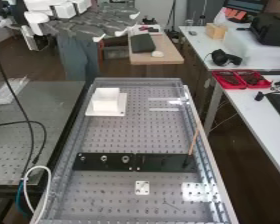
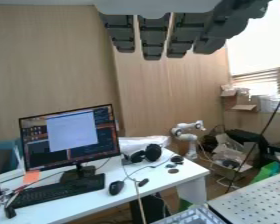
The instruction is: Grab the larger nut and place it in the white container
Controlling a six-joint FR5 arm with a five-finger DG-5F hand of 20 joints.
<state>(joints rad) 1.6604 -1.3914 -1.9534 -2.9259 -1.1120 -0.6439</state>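
High over the bench's far left side, the hand [image 1: 91, 24] stands open in the high view, its fingers straight and pointing right, well away from the parts. The wrist view has the hand [image 2: 162, 35] too, with straight fingers and nothing between them. On the flat black bar [image 1: 164, 162] stand the smaller nut [image 1: 82, 158], the larger nut [image 1: 104, 158] and the bearing [image 1: 125, 159]. Beyond the bar, at the bench's far left, the white container [image 1: 106, 100] rests on a white plate [image 1: 120, 111].
A thin orange stick [image 1: 193, 142] rises from the bar's right end. Nearer lies a small white plate with holes [image 1: 142, 188]. Cables [image 1: 41, 170] loop at the bench's left edge. Side tables hold red trays [image 1: 240, 79] and a monitor [image 2: 71, 137].
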